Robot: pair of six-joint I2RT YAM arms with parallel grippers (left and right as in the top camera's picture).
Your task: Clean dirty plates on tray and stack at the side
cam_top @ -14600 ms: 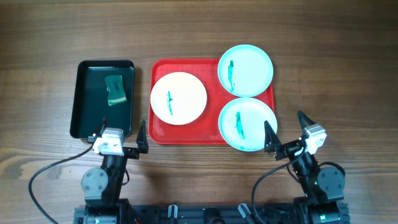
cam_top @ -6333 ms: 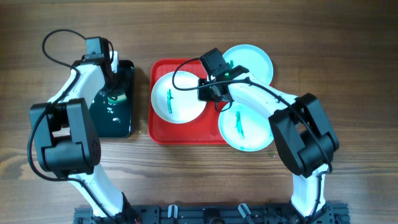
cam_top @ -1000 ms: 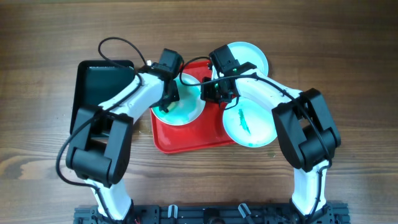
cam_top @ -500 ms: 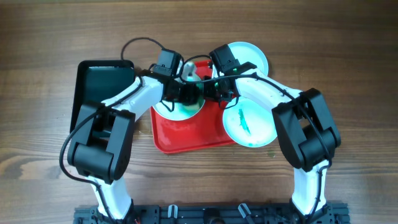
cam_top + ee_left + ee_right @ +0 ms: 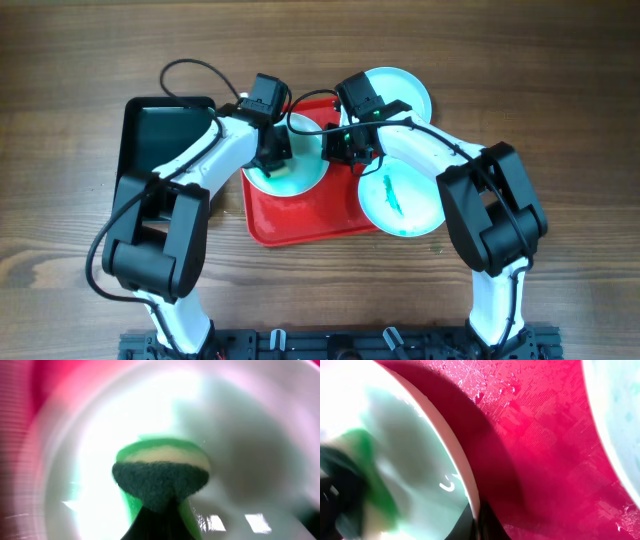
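Note:
The white plate [image 5: 300, 176] lies on the left half of the red tray [image 5: 300, 220], wet and tinted green. My left gripper [image 5: 272, 154] is shut on a green sponge [image 5: 160, 479] and presses it onto the white plate [image 5: 240, 435]. My right gripper [image 5: 340, 150] is shut on that plate's right rim [image 5: 472, 491], with the tray [image 5: 545, 435] wet beside it. One turquoise plate [image 5: 405, 92] sits at the tray's far right corner. Another turquoise plate [image 5: 402, 202], with a teal smear, hangs over the tray's right edge.
A dark green tray [image 5: 165, 135] stands left of the red tray, with the left arm reaching over it. Cables loop above both wrists. Bare wooden table lies in front of the red tray and at the far edges.
The left gripper with the sponge swept right across the white plate half a second ago and has come back to the plate's left side. The right gripper has stayed on the rim.

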